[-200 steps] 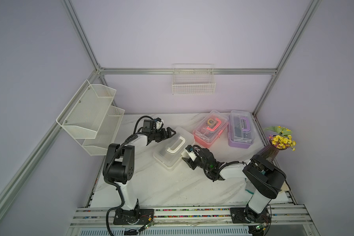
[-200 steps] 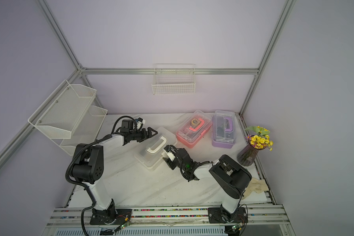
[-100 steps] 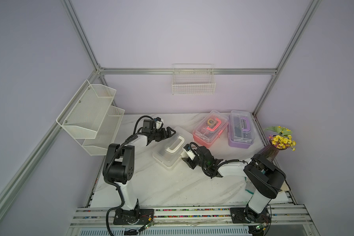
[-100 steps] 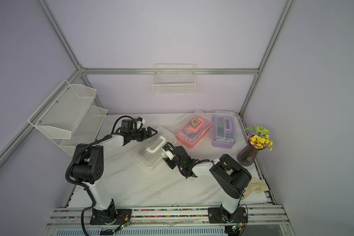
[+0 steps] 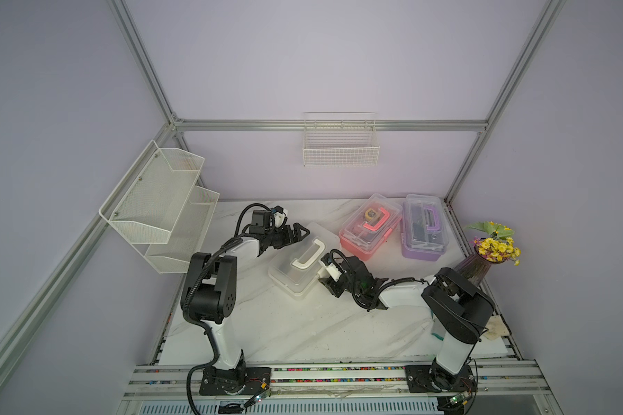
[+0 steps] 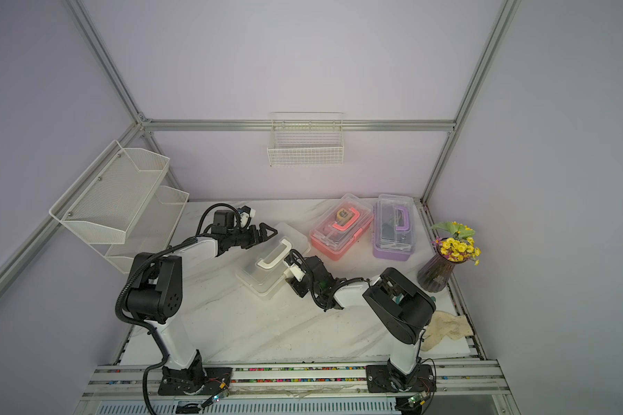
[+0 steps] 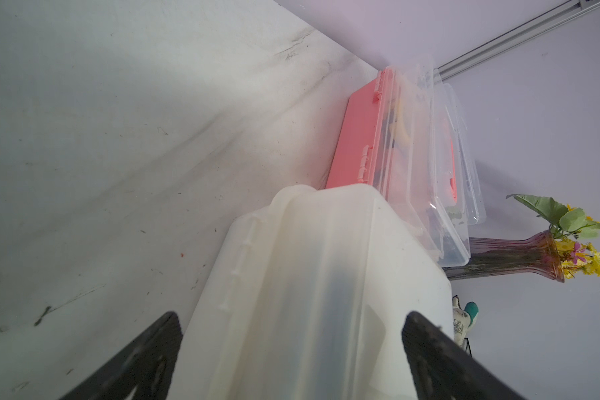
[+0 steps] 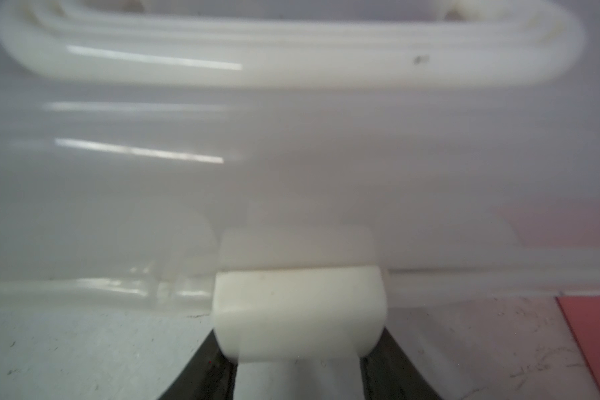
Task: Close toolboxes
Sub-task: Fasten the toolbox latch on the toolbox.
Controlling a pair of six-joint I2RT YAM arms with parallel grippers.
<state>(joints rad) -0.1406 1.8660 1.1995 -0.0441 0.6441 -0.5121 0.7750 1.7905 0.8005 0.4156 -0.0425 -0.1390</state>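
— Looking at the right gripper [image 8: 298, 332], what is it doing?
— It is pinching the white latch [image 8: 298, 308] of the white toolbox [image 5: 303, 264], with one black finger pressing on each side.
— And the left gripper [image 5: 300, 231]?
— It is standing wide open at the box's back side, opposite the latch. The box is showing between its fingers [image 7: 146, 356], but I cannot tell whether they are touching it.
— Where is that box sitting?
— It is lying askew in the middle of the table [image 5: 267, 323], lid up. The pink toolbox [image 5: 369, 226] is sitting just beside its far corner. The purple toolbox [image 5: 423, 228] is resting next to the pink one, near the back right corner.
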